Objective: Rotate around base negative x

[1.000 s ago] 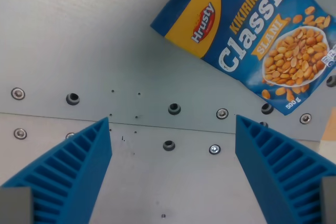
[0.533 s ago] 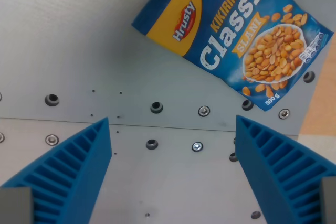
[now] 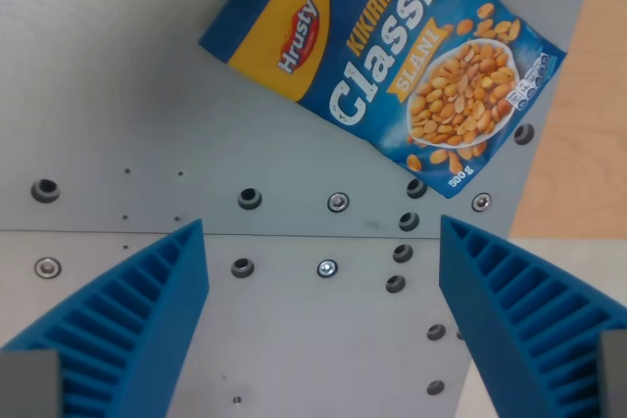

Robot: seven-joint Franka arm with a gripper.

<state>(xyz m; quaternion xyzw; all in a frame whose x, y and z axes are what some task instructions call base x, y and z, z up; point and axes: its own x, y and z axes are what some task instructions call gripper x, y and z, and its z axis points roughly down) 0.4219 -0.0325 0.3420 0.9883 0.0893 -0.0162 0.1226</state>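
Observation:
A blue and yellow peanut bag [image 3: 392, 75], printed "Classic", lies flat and slanted on the grey metal plate [image 3: 127, 95] in the upper middle of the wrist view. My gripper [image 3: 323, 325] hangs above the plate, below the bag in the picture. It is open, and its two blue ribbed fingers [image 3: 127, 330] stand wide apart at the bottom corners. Only bare plate with screws shows between them. The bag's top edge runs out of the frame.
Rows of screws and holes [image 3: 250, 199] cross the plate, and a seam runs across at mid height. The plate's right edge borders a wooden surface [image 3: 578, 115] on the wrist view's right.
The whole scene has slid to the left in the picture, so the camera has moved. More of the bag's right corner and the wooden surface now show. The fingers keep the same spread.

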